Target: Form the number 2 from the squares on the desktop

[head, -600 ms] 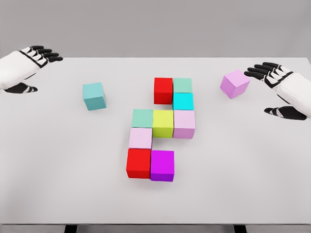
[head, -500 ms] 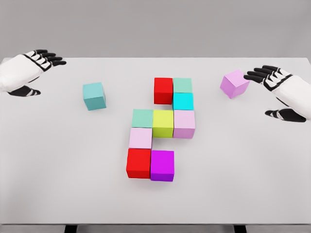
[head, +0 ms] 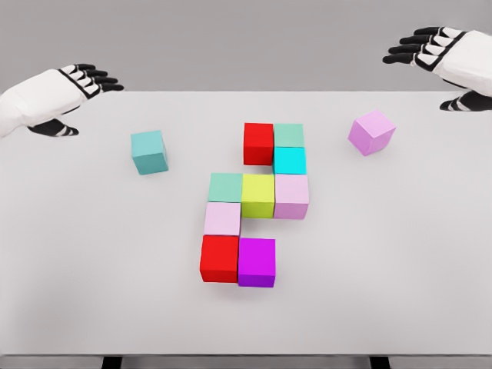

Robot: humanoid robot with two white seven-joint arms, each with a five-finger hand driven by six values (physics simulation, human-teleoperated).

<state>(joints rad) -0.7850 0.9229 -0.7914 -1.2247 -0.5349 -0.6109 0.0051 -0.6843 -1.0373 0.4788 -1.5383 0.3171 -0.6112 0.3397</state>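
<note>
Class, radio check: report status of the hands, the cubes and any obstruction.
Left hand and right hand open, holding nothing. Nine cubes joined mid-table; teal cube and pink cube loose, apart from them. Nothing blocking either.

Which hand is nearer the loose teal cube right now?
Left. The left hand hovers up-left of the teal cube; the right hand is far across the table, at the upper right.
</note>
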